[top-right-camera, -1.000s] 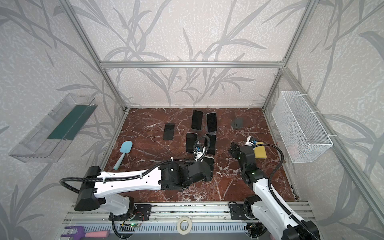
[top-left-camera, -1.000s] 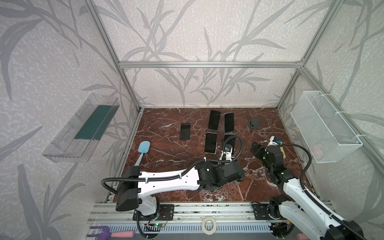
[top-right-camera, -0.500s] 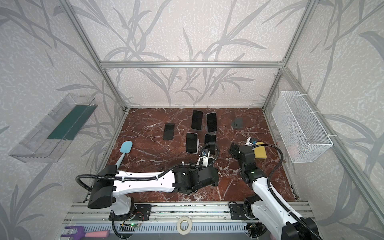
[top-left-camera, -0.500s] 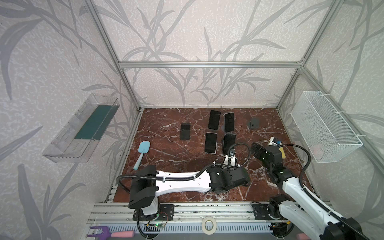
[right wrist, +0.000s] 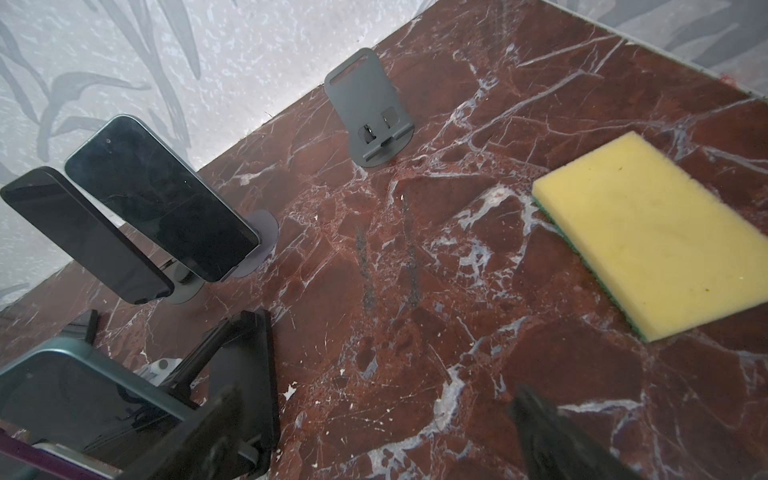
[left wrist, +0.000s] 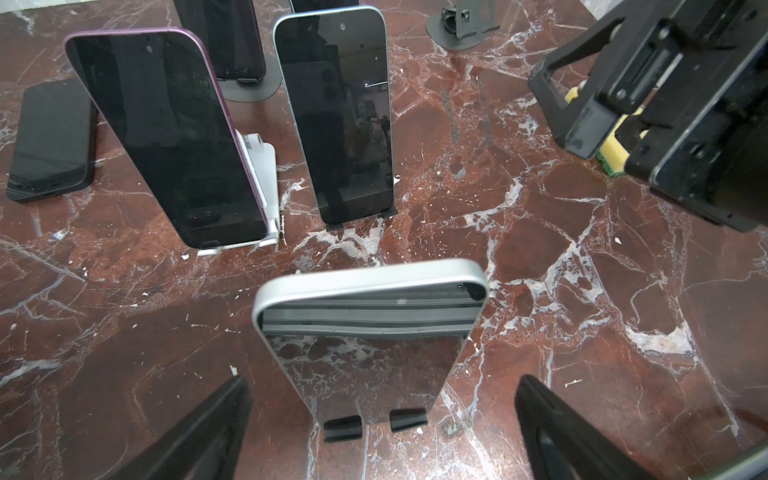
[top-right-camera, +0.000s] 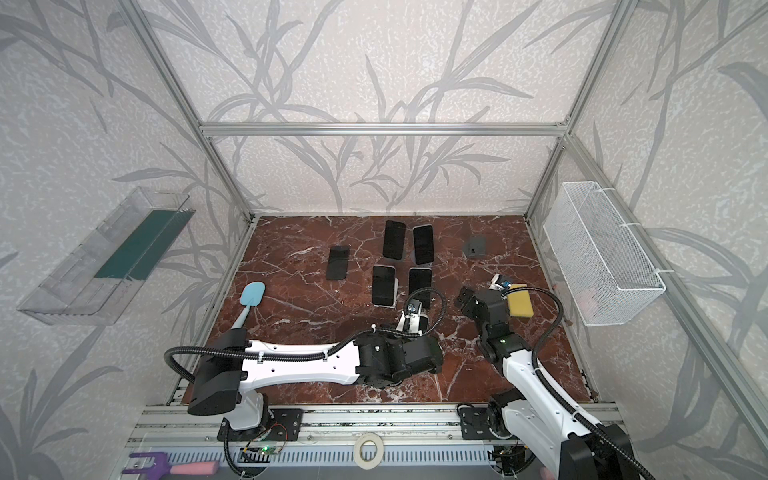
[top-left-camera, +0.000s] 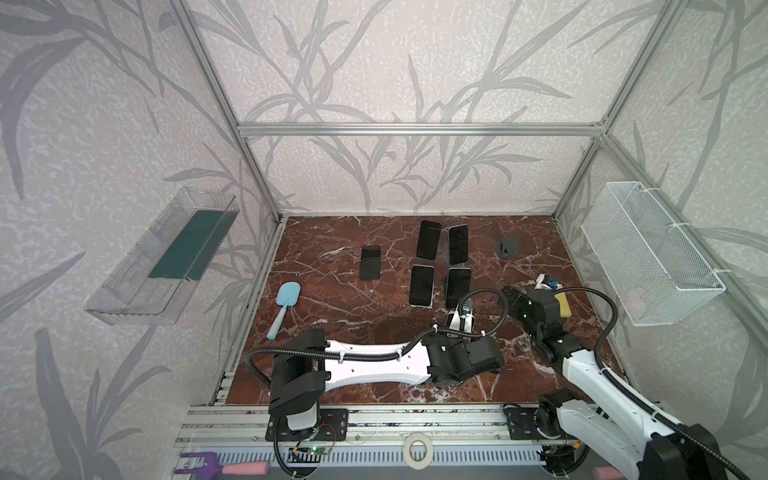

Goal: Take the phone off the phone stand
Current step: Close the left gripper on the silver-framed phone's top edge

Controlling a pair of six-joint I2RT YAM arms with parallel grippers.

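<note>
Since a second ago the left arm (top-left-camera: 374, 368) has lowered its hand a little. The right hand (top-left-camera: 510, 296) has barely shifted.

In both top views the left arm lies low along the front of the desk (top-left-camera: 340, 320), forearm stretched rightward and wrist turned toward the back wall (top-left-camera: 415, 174). The phone and stand sit under that wrist and cannot be made out here. The right arm (top-left-camera: 590, 374) rises from the front right corner with its elbow bent. Its hand reaches toward the middle, just beside the sponge (top-right-camera: 519, 305).

Left wrist view: the left hand (left wrist: 382, 384) is spread wide, with one finger on each side of the phone (left wrist: 365, 328). Neither finger touches it, and the hand holds nothing. The phone stands on its short bottom edge in the two black lips of the stand (left wrist: 343, 428). Its long axis is upright, leaning back away from the hand. Its glossy face is turned to the hand and mirrors the desk. Beyond it a purple phone (left wrist: 166, 133) and a blue phone (left wrist: 336, 120) each lean on their own stands.

Right wrist view: the right hand's fingers gape with only bare desk between them, and it holds nothing. An empty stand (right wrist: 370, 120) sits near the back wall.
</note>
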